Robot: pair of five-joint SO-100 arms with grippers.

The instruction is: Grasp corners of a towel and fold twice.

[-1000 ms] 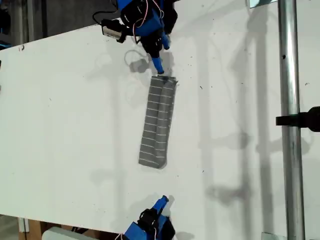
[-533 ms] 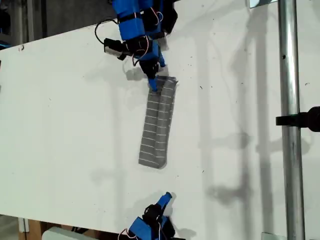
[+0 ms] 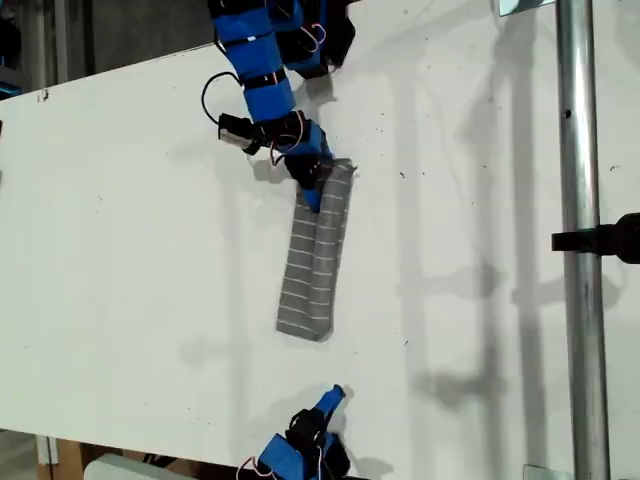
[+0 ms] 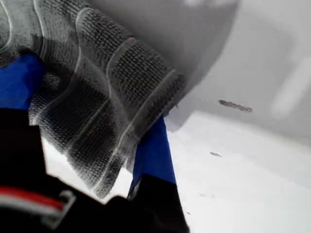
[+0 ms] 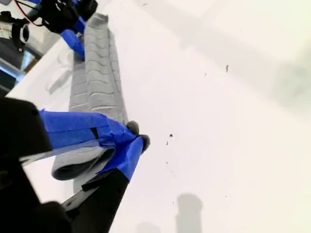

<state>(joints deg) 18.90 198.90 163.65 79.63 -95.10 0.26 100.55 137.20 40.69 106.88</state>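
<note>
First arm: enters from the exterior view's top edge, blue segments bent at the elbow, reaching down toward the middle of that view. My first hand [image 3: 314,192]: blue-taped fingers [image 4: 153,150] closing around a fold of the towel [image 3: 315,262] at its upper end.

Second arm: at the exterior view's bottom edge, only the wrist and hand visible. My second hand [image 3: 327,402]: raised clear of the table [image 3: 130,260], pointing up the view, blue-taped fingertips [image 5: 132,148] pressed together, holding nothing.
</note>
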